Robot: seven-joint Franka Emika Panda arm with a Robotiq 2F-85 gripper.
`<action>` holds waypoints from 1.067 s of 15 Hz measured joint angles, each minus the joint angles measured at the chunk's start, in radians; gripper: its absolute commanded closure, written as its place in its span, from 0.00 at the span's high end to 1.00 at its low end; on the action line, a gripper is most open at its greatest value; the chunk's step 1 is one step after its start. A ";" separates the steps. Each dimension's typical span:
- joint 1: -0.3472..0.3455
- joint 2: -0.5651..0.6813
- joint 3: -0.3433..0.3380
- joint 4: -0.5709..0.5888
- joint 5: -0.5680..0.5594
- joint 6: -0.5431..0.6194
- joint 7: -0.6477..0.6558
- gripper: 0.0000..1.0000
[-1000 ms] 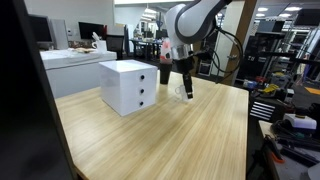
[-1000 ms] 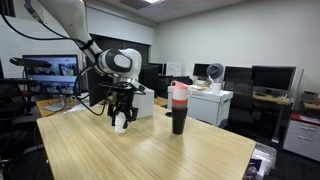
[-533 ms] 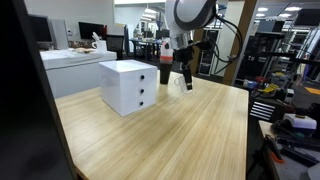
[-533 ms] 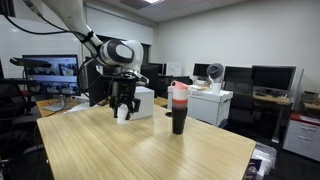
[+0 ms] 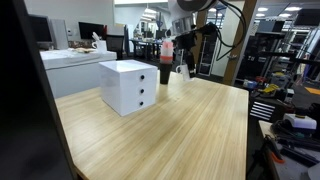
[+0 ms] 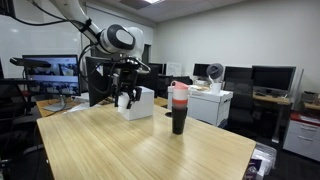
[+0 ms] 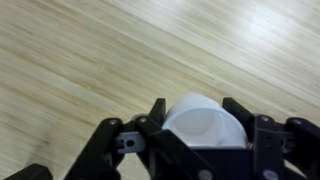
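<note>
Around my pale wooden table (image 5: 190, 130) I see an office with white walls (image 6: 230, 40), ceiling lights (image 5: 148, 12), dark monitors (image 6: 268, 78) and desks (image 5: 70, 62).

Open wooden table (image 5: 190, 130) spreads below the gripper (image 6: 126, 99), while the white drawer box (image 5: 128, 85) and dark tumbler (image 6: 179, 108) stand close by as obstacles.

Pale wooden tabletop (image 7: 80, 60), upper part of the wrist view: fine straight grain, smooth, soft satin sheen. White round cup (image 7: 205, 125), lower centre: smooth, matt, plastic-looking. Black gripper (image 7: 197, 115), lower edge: matt, hard plastic or metal, cannot tell which. White box-shaped drawer unit (image 5: 128, 85), centre-left in an exterior view: smooth, matt faces. White arm shell (image 6: 120, 38), upper left: glossy.
</note>
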 measured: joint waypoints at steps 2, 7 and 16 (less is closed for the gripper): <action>-0.001 -0.011 -0.006 0.017 0.000 -0.002 0.000 0.36; -0.013 -0.021 -0.030 0.083 0.000 -0.003 0.000 0.36; -0.014 -0.031 -0.041 0.190 0.000 -0.031 0.000 0.36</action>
